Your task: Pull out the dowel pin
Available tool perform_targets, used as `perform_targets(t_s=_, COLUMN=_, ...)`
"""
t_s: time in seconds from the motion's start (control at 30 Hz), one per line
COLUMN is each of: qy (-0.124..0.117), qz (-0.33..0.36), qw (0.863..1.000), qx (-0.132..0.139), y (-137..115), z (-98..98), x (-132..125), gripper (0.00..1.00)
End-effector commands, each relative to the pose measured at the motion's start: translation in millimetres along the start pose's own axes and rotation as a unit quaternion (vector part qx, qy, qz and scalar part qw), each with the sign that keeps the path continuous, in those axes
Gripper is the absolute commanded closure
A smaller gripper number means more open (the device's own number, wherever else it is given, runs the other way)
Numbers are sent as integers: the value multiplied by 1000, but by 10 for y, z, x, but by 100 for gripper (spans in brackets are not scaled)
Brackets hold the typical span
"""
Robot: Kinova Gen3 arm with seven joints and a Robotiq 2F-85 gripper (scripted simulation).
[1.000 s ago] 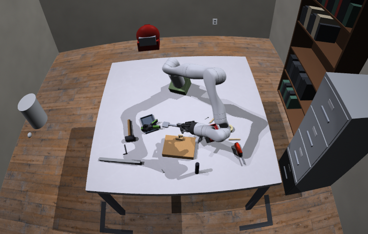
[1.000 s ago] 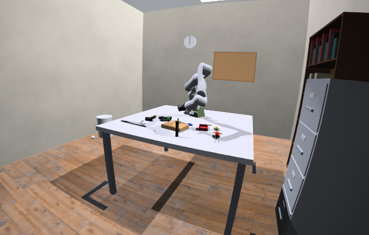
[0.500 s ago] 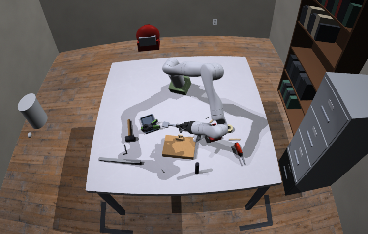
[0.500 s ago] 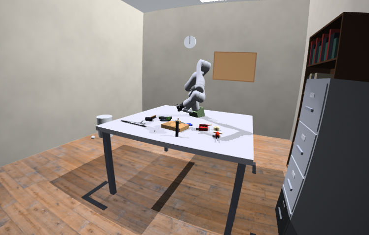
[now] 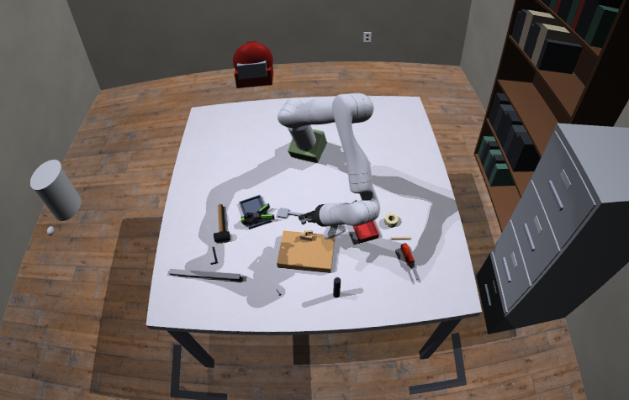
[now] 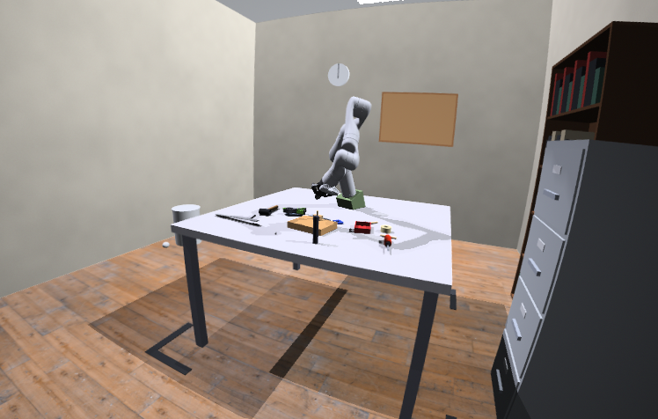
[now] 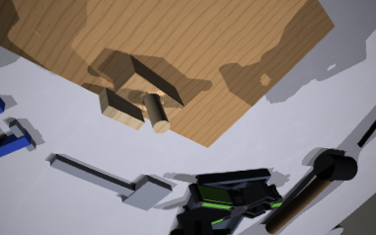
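The closed, empty hand (image 5: 303,218) (image 6: 316,191) hovered beside the bench board (image 5: 305,255) (image 6: 310,225) (image 7: 211,44). At the board's edge stood small wooden pieces (image 5: 308,236) (image 7: 121,113) and the dowel pin (image 7: 157,114); clamping seemed pending. Next, probably: check the gap, then fetch the spring clamp (image 5: 256,217) (image 7: 215,195).

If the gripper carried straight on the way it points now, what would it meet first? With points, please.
Probably the spring clamp (image 5: 256,217) (image 6: 295,211) (image 7: 215,195), which lies ahead of and below the gripper (image 5: 302,218) (image 6: 315,194) (image 7: 197,227); its height is hard to judge, so it might meet the table (image 5: 237,164) (image 6: 404,213) (image 7: 103,170) instead.
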State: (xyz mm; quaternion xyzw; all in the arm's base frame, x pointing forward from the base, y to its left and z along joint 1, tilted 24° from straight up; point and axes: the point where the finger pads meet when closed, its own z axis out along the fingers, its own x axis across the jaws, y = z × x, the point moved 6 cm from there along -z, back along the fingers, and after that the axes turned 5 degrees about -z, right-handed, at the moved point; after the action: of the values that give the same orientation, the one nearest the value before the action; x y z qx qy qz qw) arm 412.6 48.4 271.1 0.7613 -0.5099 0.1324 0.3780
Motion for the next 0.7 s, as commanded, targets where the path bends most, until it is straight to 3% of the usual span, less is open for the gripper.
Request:
perform_targets(t_s=0.0, qy=-8, qz=14, qw=1000, qx=23, y=21, z=-3, x=26, gripper=90)
perform_targets(t_s=0.43, qy=-67, qz=94, qw=985, qx=130, y=102, z=26, x=140, gripper=90)
perform_targets(t_s=0.5, qy=-67, qz=94, qw=985, qx=130, y=102, z=26, x=140, gripper=90)
perform_targets(t_s=0.67, qy=-94, qz=126, qw=973, qx=168, y=131, z=39, x=169, gripper=90)
